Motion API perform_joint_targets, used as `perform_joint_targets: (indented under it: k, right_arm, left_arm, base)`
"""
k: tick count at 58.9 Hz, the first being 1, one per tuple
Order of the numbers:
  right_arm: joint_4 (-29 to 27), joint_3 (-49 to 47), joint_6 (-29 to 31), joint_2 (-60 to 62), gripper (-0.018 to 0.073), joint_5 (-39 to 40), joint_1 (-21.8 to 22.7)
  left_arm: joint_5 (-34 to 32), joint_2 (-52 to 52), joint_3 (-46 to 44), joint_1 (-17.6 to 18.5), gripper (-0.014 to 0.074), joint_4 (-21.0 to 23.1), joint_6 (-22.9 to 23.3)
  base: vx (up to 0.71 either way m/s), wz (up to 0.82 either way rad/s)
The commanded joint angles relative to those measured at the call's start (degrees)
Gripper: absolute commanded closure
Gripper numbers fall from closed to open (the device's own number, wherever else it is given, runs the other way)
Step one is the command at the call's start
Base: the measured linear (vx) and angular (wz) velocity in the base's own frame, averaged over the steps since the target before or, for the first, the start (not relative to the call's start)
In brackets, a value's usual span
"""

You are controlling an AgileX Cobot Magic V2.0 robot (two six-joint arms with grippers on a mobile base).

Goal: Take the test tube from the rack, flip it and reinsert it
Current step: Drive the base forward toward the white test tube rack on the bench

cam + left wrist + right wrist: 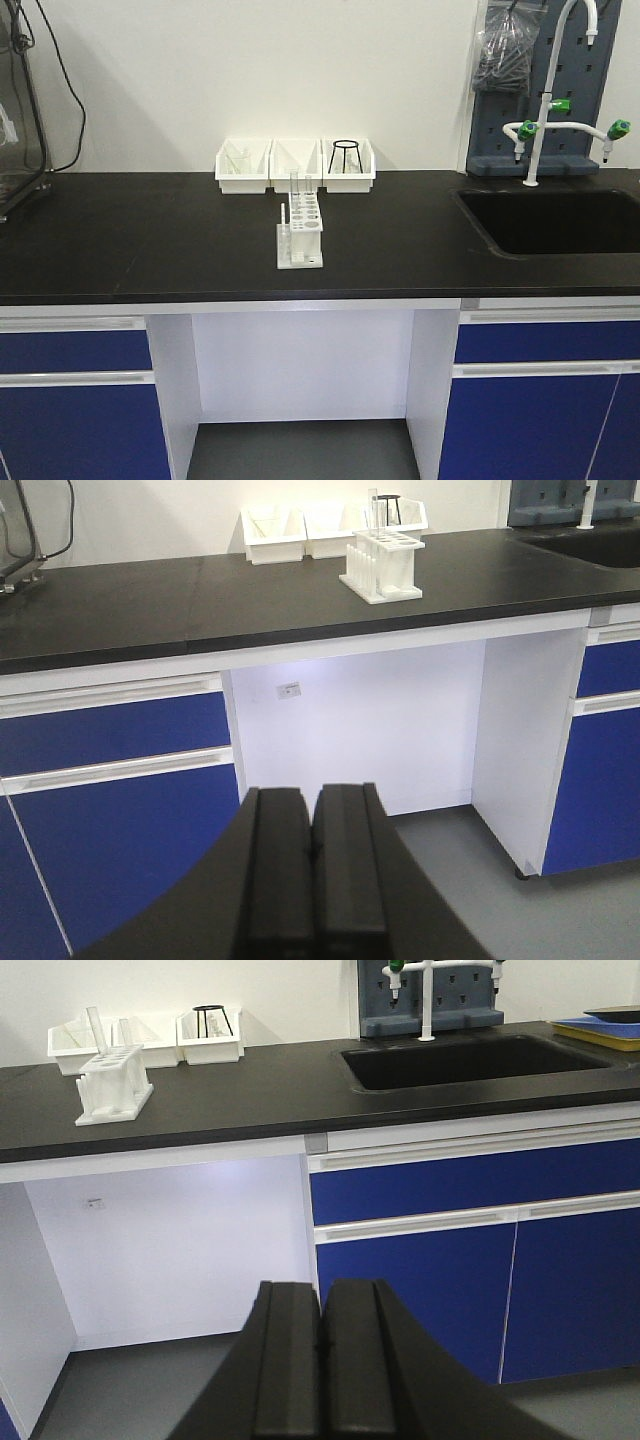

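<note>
Your left gripper (pixel 312 880) and right gripper (pixel 322 1370) sit clenched, empty, in front of the counter (pixel 150 240); reach in unopened and you'll likely topple the rack (pixel 300 238) or crack the test tube (pixel 294 186).

My black right gripper (pixel 320 1295) low in the foreground, jaws pressed together, small white plastic rack (pixel 113 1090) up left on the black countertop (pixel 250 1090), slim clear glass test tube (pixel 96 1030) rising from it, white plastic bins (pixel 150 1052) behind, recessed black sink (pixel 470 1060) to the right, blue cabinet doors (pixel 470 1260) beneath.
</note>
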State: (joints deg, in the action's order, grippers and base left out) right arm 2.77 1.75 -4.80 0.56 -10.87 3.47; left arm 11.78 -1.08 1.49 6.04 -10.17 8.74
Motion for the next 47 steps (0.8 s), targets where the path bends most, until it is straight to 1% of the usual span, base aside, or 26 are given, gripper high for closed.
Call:
perform_joint_targets:
  k: [1, 47]
  right_arm:
    - [0.5, 0.1, 0.7, 0.8, 0.057, 4.6, 0.4]
    - [0.5, 0.1, 0.7, 0.8, 0.057, 4.6, 0.4]
  left_arm:
    - [-4.3, -0.5, -0.2, 0.0, 0.0602, 0.3, 0.5]
    - [-4.3, -0.5, -0.2, 0.0, 0.0602, 0.3, 0.5]
  base:
    - [0.0, 0.0]
    - [0.0, 0.0]
